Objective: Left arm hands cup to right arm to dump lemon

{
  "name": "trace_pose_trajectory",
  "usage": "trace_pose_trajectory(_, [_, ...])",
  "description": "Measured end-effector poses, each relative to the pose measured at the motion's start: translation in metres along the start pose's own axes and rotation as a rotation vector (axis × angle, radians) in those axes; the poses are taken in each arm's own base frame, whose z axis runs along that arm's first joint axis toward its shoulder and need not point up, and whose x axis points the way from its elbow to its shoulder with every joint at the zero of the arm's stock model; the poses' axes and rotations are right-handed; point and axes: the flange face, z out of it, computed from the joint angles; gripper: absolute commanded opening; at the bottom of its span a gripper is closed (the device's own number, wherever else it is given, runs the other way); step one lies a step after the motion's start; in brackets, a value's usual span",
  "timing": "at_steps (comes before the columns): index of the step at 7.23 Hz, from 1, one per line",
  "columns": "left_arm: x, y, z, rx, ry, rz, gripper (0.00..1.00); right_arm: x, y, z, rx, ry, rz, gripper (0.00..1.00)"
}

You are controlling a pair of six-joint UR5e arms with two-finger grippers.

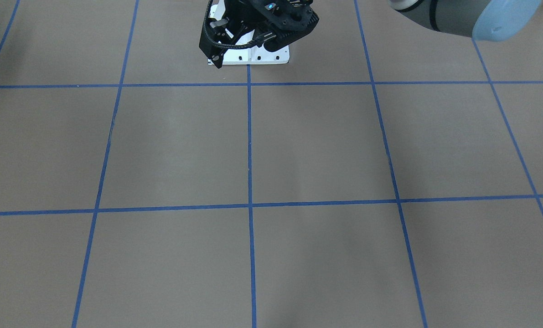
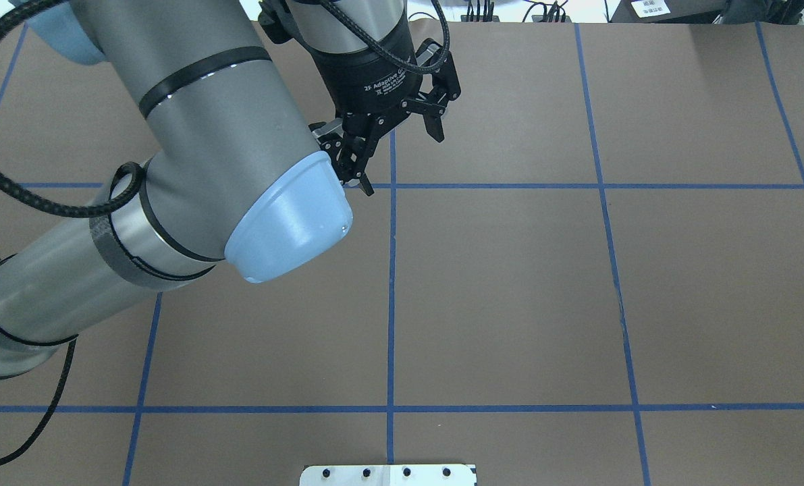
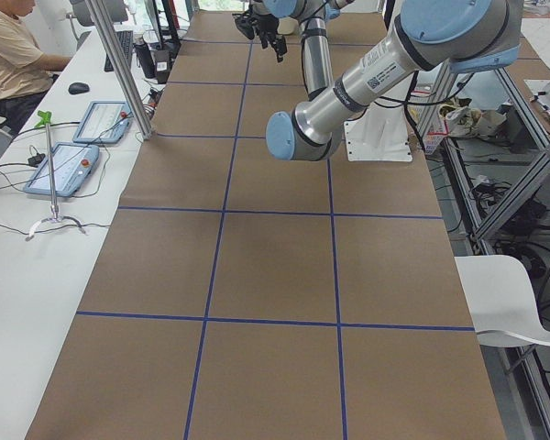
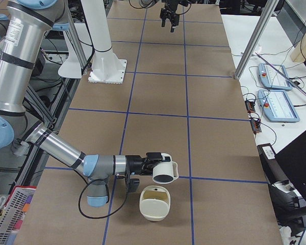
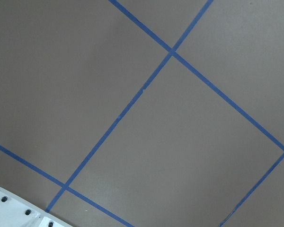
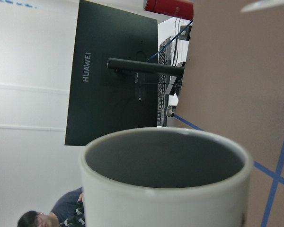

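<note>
The white cup lies tipped on its side at the tip of my right arm, near the table's right end, its mouth turned down and outward just above a cream bowl. In the right wrist view the cup fills the bottom, and its grey inside looks empty. The right gripper shows only in the exterior right view, closed on the cup. I cannot make out the lemon in any view. My left gripper hangs open and empty over the table's far middle. It also shows in the front-facing view.
The white base plate sits at the robot's edge of the table. The left elbow hangs over the left half. Side benches hold tablets and a monitor. A metal post stands by the table edge. An operator sits nearby.
</note>
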Motion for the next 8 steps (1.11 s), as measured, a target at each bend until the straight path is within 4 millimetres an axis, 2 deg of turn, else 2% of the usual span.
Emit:
trace_pose_trajectory(2, [0.001, 0.001, 0.0, 0.004, 0.002, 0.003, 1.0, 0.009, -0.015, -0.012, 0.022, -0.002, 0.18, 0.37])
trace_pose_trajectory(5, [0.003, 0.002, -0.002, 0.031, 0.012, 0.012, 1.0, 0.019, -0.019, -0.023, -0.008, 0.015, 0.406, 0.37])
trace_pose_trajectory(8, [0.004, 0.006, -0.01, 0.047, 0.03, 0.025, 1.0, 0.012, -0.025, -0.027, -0.017, -0.035, 0.531, 0.37])
